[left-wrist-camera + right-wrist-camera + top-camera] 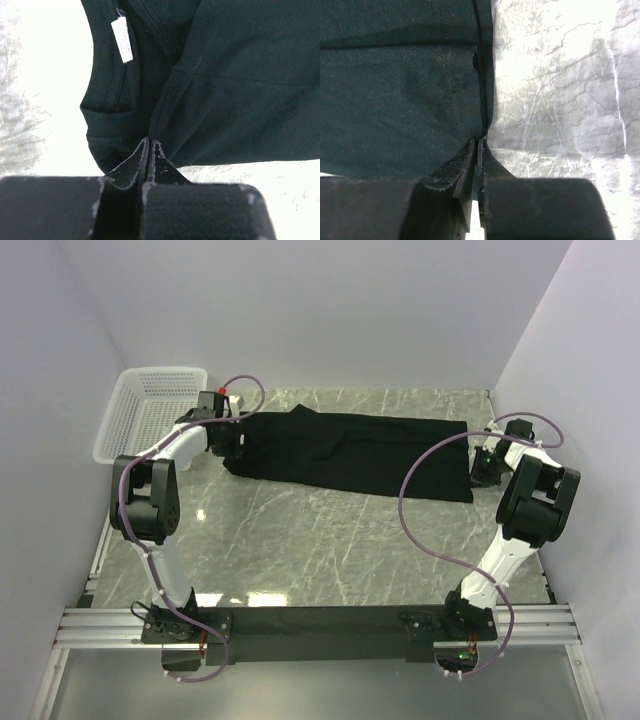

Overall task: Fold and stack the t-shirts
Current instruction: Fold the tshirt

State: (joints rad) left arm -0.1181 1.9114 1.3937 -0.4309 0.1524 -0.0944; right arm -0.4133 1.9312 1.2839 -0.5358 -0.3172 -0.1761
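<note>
A black t-shirt point(350, 452) lies stretched across the far part of the marble table, folded lengthwise. My left gripper point(228, 440) is shut on its left end. In the left wrist view the tips point(150, 147) pinch the cloth by a seam beside the collar, where a white label point(122, 40) shows. My right gripper point(484, 465) is shut on the right end. In the right wrist view the tips point(480, 142) pinch the hemmed edge of the t-shirt point(400, 85). No logo shows.
A white mesh basket point(150, 410) stands at the far left corner, next to the left arm. Walls close the table on the left, back and right. The arms' mounting rail point(320, 625) runs along the near edge.
</note>
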